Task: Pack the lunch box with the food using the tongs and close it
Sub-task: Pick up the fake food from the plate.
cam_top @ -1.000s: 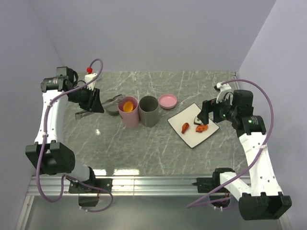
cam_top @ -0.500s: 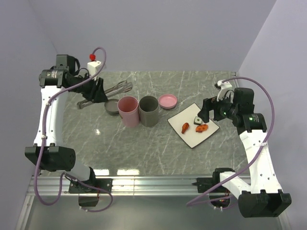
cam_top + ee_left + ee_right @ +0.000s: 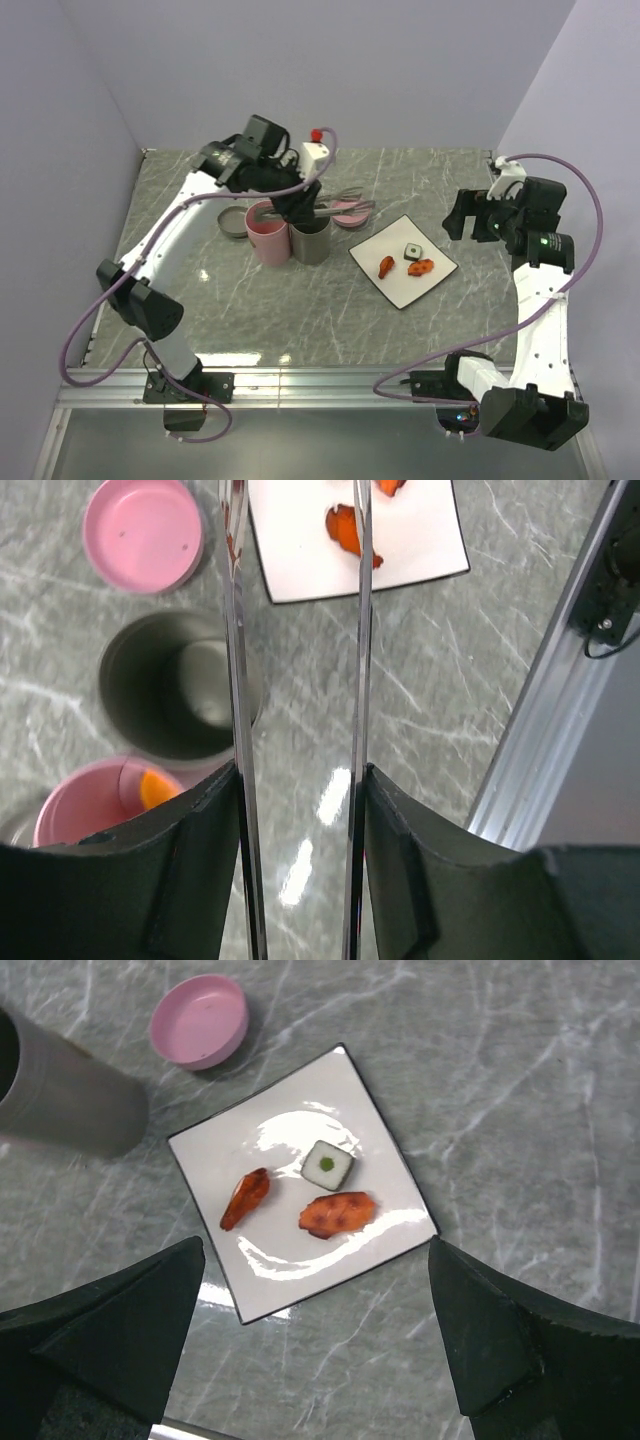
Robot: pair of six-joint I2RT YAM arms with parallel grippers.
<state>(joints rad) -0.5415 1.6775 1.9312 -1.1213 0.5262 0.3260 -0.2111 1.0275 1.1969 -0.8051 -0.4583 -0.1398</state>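
holding tongs [image 3: 237, 630] by both thin arms, left gripper [image 3: 300, 790] pinched them between its fingers; tong arms stood apart, no morsel seen between. under shafts: pink cup [image 3: 70, 815] with orange piece [image 3: 153, 788] inside, grey cup [image 3: 125, 695] just beside it. tongs' long axis pointed straight ahead at white plate [image 3: 420, 550], shafts reaching over its near edge by one reddish-brown lump [image 3: 343, 528]. other lump [image 3: 337, 1213] and green cube [image 3: 327, 1165] lay further on plate. right gripper [image 3: 315, 1335] spread wide, empty, hovering beside plate; judged left arm to do next pick.
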